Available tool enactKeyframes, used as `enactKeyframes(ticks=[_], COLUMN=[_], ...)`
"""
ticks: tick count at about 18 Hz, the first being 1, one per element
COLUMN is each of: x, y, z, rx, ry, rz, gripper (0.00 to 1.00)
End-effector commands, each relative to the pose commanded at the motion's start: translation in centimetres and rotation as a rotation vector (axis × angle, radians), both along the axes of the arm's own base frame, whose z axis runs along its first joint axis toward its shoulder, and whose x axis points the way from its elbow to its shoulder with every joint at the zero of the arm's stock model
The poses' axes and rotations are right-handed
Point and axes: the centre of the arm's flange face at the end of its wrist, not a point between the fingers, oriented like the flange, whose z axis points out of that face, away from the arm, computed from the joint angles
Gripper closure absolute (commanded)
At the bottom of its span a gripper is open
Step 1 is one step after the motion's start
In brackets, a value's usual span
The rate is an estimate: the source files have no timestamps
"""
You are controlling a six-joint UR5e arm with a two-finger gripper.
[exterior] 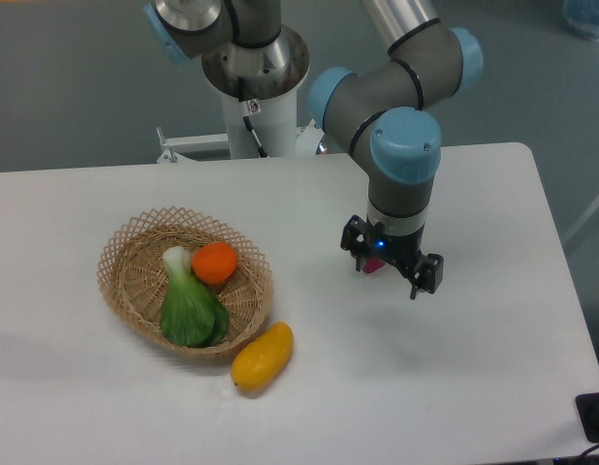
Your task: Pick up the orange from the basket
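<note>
The orange point(215, 263) is small, round and bright orange-red. It lies inside the tan wicker basket point(125, 254) on the left of the table, right of centre in the basket and touching the white stem of a green bok choy point(190, 308). My gripper point(391, 263) hangs over bare table well to the right of the basket, pointing down. Its black fingers point(426, 272) stand apart and open, holding nothing. A small pink-red spot shows under the wrist.
A yellow-orange mango point(262, 356) lies on the table just outside the basket's front right rim. The arm's base point(253, 73) stands at the table's back edge. The table's right edge is close beyond the gripper.
</note>
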Motion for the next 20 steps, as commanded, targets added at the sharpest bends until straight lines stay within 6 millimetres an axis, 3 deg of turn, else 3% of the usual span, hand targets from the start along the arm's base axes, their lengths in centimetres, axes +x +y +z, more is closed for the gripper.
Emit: enactKeyframes(ticks=[15, 20], x=[0.1, 1.1], y=[0.2, 0.7], z=[0.0, -0.7], rx=[0.010, 0.013], ry=[-0.009, -0.030], rz=[0.057, 0.083], gripper=[0.00, 0.00])
